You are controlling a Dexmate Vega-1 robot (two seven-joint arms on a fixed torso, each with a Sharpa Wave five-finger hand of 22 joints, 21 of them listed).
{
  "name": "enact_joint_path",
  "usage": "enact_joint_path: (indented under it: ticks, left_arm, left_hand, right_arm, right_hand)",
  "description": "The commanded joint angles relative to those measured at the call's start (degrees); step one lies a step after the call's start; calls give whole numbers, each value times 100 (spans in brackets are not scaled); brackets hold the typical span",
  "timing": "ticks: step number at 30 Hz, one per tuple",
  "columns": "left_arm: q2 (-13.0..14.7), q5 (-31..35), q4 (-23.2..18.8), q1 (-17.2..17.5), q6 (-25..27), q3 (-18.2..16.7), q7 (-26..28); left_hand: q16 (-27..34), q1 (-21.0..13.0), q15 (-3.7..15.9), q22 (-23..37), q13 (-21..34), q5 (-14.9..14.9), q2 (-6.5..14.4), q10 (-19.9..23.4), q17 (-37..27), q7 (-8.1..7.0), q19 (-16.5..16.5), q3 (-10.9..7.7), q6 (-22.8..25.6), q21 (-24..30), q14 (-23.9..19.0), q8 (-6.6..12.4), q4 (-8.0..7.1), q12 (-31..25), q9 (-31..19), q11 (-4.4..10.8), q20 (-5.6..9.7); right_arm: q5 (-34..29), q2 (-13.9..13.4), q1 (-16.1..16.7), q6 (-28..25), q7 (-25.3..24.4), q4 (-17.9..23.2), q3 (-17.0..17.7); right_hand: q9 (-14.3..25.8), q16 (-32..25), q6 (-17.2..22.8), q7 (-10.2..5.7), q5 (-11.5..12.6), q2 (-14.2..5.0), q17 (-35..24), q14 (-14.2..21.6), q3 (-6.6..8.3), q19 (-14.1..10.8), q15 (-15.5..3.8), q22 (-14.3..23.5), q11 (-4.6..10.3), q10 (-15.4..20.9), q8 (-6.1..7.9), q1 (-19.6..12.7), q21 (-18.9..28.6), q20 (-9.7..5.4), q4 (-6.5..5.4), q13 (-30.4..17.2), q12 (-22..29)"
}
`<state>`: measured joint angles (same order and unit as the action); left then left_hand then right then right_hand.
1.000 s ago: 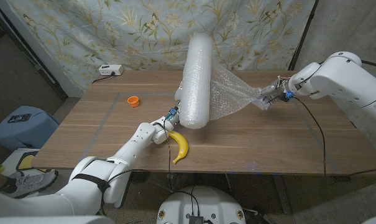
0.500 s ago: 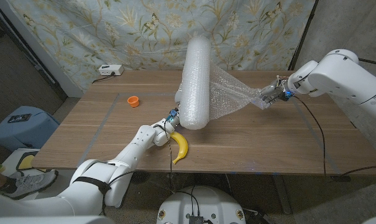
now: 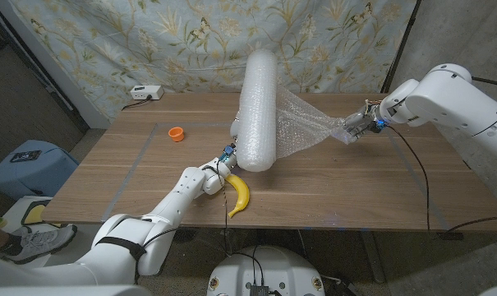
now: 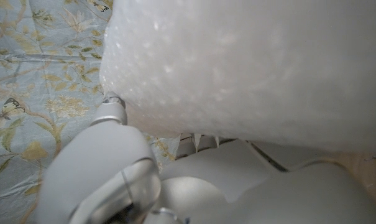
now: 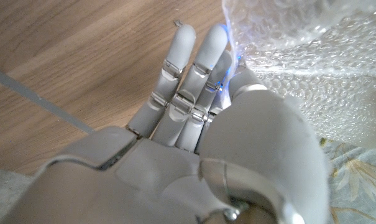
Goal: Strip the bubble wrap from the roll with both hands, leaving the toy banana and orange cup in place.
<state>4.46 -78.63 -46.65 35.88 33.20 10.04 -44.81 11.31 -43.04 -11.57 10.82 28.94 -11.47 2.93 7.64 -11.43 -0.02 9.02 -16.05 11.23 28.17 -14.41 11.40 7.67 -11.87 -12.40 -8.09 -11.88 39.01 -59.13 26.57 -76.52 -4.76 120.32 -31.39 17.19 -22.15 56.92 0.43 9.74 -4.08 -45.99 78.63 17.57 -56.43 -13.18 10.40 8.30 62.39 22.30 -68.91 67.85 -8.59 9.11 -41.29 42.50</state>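
My right hand pinches the loose bubble wrap taut away from the roll, which my left hand braces at its near end, grip unclear, with the banana just beside it and the cup well apart on the desk.

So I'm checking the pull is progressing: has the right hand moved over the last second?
No, barely. The right hand holds the bubble wrap sheet at the same spot relative to the table far edge.
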Motion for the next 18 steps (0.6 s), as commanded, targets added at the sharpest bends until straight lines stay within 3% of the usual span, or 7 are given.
enact_joint_path:
  ticks: [1, 18]
  left_arm:
    - [39, -24, -106, 32, -70, -14, 14]
    - [97, -9, 134, -159, -183, -86, -98]
  left_hand:
    - [23, 57, 16, 27, -3, 4, 8, -16, -19, -31, -12, -24, -31, -7, 19, -5, -18, -13, -8, -11, -36]
    - [25, 84, 15, 28, -22, 5, 4, 9, -15, -26, -14, -27, -50, -34, 26, -1, -11, -43, -2, 3, -35]
  right_arm:
    - [6, -6, 36, -8, -6, 15, 45]
    - [-88, 82, -168, -21, 59, -125, -131]
  right_hand:
    - [19, 12, 24, 8, 35, 17, -11, 35, 42, 12, -2, 2, 21, 44, 5, -62, 60, -371, -7, -14, -34]
    - [34, 21, 22, 15, 35, 18, -14, 36, 55, 39, 0, -2, 27, 51, -14, -68, 101, -371, -6, -20, -49]
